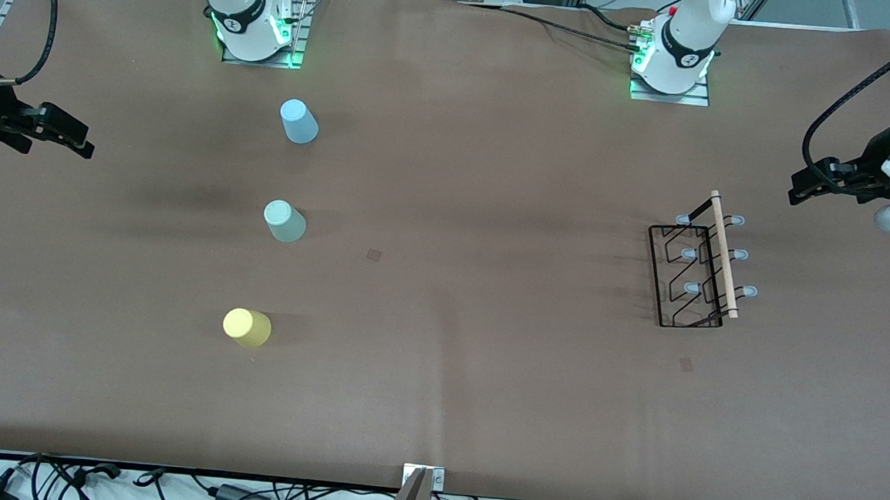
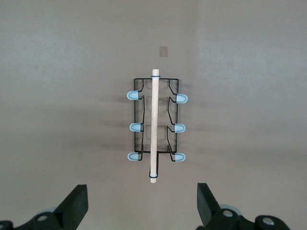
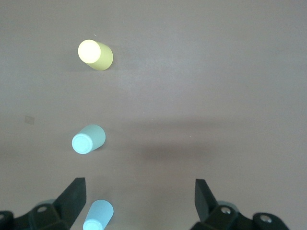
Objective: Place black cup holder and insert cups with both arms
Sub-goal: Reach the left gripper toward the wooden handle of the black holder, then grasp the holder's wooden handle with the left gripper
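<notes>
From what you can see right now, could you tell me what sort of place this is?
Most likely a robotics lab bench. Two white arms are bolted to metal plates along a brown-covered table, cables trail along its edges, and only test props sit on it: three cups, such as the yellow cup, and a black cup holder.

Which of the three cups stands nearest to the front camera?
The yellow cup. It lies lowest in the front view, below the mint green cup and the light blue cup, which is nearest the right arm's base.
</notes>
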